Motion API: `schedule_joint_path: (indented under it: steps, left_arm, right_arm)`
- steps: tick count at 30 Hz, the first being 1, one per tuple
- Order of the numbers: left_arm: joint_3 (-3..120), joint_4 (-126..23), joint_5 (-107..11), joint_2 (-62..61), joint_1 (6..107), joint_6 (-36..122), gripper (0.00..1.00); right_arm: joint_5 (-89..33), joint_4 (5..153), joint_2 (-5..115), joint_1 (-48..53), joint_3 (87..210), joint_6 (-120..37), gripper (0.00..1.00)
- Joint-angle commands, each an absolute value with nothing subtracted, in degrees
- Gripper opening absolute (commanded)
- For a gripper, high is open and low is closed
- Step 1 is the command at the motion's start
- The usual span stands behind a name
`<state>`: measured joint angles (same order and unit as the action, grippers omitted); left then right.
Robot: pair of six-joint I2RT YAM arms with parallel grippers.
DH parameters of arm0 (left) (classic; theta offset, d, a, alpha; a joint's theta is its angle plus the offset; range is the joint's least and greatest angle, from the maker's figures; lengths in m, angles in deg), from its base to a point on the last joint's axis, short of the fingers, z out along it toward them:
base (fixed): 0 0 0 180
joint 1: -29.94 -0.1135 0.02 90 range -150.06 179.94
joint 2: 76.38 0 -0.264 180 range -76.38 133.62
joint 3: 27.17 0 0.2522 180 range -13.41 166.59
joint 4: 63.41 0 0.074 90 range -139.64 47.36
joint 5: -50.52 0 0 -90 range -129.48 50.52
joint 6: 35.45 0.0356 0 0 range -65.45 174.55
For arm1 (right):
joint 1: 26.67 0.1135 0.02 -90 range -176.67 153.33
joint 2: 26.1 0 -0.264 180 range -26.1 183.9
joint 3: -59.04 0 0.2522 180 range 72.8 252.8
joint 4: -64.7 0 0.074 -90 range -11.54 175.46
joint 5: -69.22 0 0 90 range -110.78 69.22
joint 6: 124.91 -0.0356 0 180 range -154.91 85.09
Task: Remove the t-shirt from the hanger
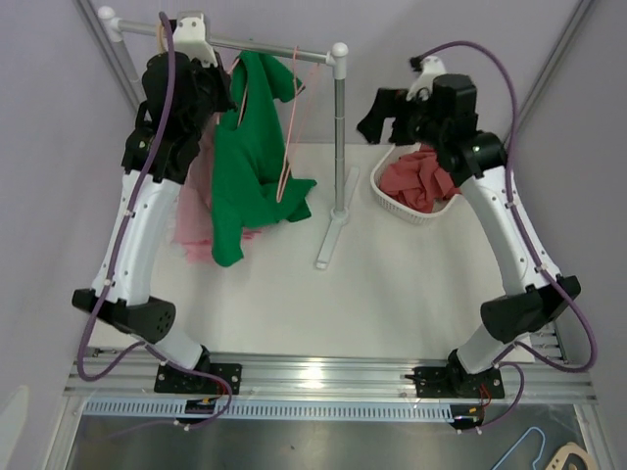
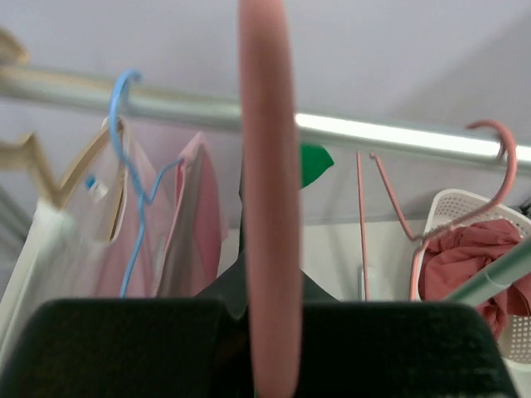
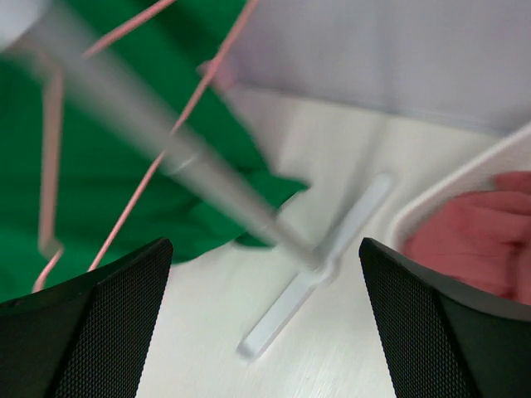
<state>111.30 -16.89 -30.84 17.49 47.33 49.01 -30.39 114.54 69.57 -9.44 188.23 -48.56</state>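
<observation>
Your left gripper is clamped on a pink plastic hanger, one of two on the single grey metal rail. The one green fabric t-shirt hangs just right of that gripper. Further right, one white mesh basket sits near your right gripper, whose jaws are spread wide.

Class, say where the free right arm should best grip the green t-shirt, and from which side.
Probably grip the green t-shirt at its loose lower corner, which drapes free toward the rack post, approaching from the right. That fold points toward the open right gripper, while the left gripper pinches the pink hanger.
</observation>
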Motion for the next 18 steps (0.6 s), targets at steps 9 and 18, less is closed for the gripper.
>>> schedule_joint_path:
  steps: [9, 18]
  left_arm:
    - [97.8, -14.3, -7.2, 5.3, 54.1, 41.5, 0.01]
    - [101.5, -3.6, -3.1, 6.5, 57.7, 30.3, 0.01]
  right_arm:
    - [-59.9, 105.4, 50.8, 14.8, 166.6, -44.3, 1.00]
    - [-56.7, 89.8, 55.0, 32.6, 156.0, -45.3, 1.00]
